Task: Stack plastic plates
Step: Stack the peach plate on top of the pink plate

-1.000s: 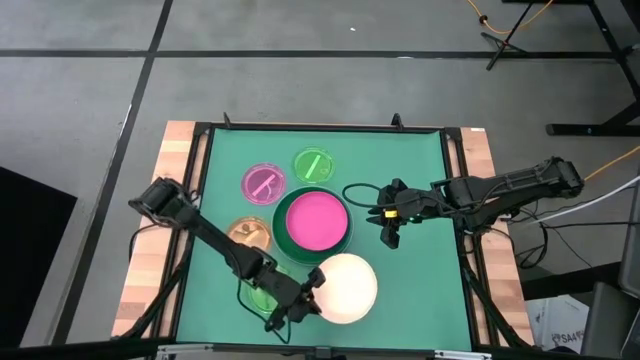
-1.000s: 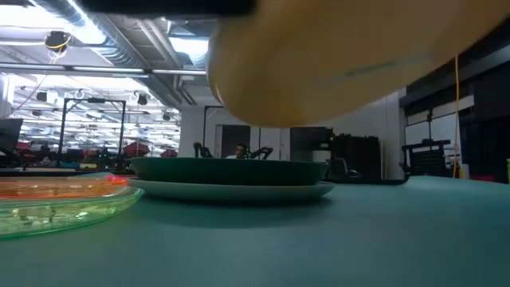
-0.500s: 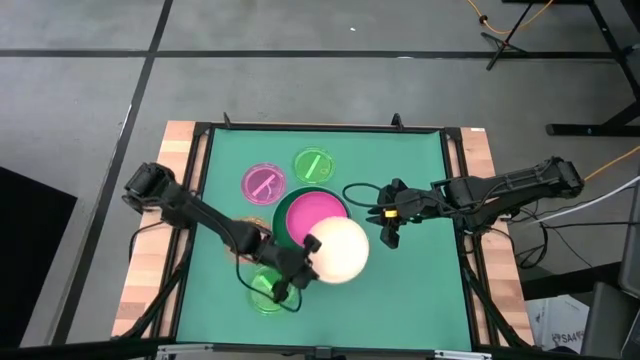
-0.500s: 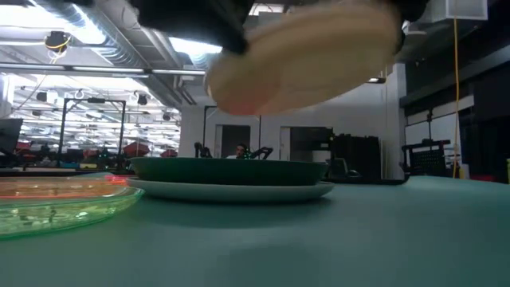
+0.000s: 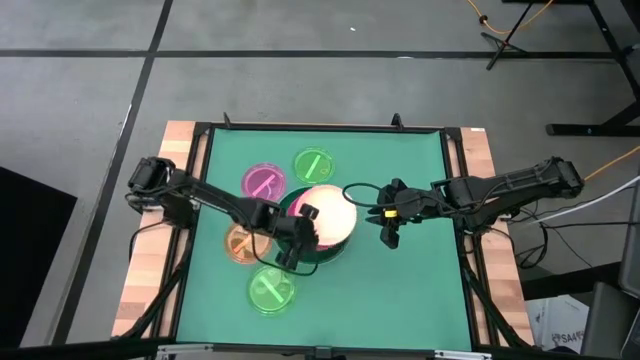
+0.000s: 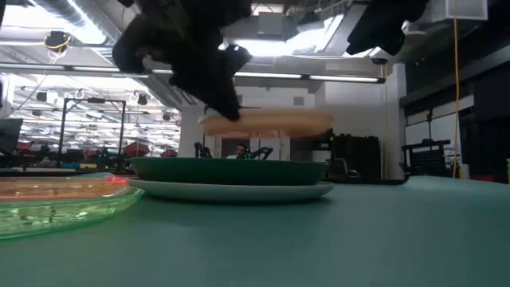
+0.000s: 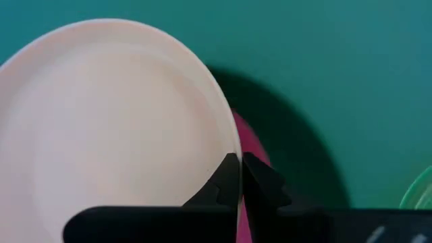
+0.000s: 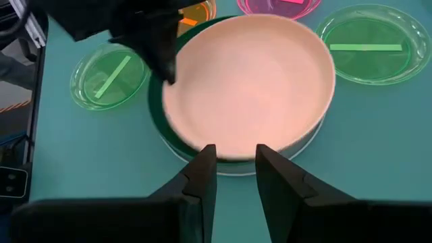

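My left gripper [image 5: 306,224] is shut on a cream plate [image 5: 330,214] and holds it over a stack near the table's middle. The stack is a hot pink plate [image 7: 252,143] in a dark green plate [image 6: 227,169], which rests on a pale plate [image 6: 239,190]. The cream plate hides most of the pink one. Around the stack, small translucent plates lie flat on the mat: pink [image 5: 263,183], lime green [image 5: 314,165], orange [image 5: 241,244] and another lime green [image 5: 270,289]. My right gripper [image 5: 388,230] hovers open just right of the stack, with nothing between its fingers. My left gripper pinches the cream plate's rim [image 7: 225,143] between its two fingers, on the plate's near-left side. The fingers slant down from the table's left. The plate hangs about level and right side up, lifted clear above the dark green plate.
A black frame [image 5: 320,127] borders the green mat, with wooden strips [image 5: 150,230] outside it. A black cable [image 5: 356,190] loops above the mat between the stack and my right gripper. Bare mat lies at the near right [image 5: 400,290].
My left gripper has carried the cream plate from the table's near edge toward the far edge, over the stack. The plate was tilted earlier and now hangs level. My right gripper has kept still.
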Available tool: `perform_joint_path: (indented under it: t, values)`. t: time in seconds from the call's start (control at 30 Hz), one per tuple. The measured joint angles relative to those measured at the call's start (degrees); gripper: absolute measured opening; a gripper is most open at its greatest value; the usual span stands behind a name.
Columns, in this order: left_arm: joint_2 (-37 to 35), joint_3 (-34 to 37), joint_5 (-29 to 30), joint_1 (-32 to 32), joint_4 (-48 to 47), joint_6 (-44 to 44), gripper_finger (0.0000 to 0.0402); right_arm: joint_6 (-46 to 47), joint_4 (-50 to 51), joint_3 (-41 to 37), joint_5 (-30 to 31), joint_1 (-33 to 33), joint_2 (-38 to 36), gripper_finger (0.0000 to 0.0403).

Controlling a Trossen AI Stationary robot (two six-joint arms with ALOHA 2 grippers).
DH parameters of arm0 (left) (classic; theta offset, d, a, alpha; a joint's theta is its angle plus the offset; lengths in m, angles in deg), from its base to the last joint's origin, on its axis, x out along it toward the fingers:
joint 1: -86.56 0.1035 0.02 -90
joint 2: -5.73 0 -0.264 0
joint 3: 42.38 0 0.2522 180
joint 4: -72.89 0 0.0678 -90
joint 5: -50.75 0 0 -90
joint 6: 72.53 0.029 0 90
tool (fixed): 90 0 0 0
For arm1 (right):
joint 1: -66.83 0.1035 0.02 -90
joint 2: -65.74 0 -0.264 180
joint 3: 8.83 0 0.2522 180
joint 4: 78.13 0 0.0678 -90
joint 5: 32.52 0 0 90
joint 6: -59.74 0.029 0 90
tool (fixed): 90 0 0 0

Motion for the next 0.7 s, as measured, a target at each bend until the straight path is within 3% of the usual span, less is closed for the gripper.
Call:
perform_joint_path:
  t: [0.37, 0.7]
  values:
    - [0.32, 0.0, -5.97, 3.43, -2.35, -4.3, 0.0001, -0.02, 0.0, 0.0, 0.0, 0.0, 0.0, 0.0092]
    - [1.14, 2.51, -6.11, 3.26, -1.4, -8.99, 0.0007, -0.02, 0.0, 0.0, -0.02, 0.0, 0.0, 0.0092]
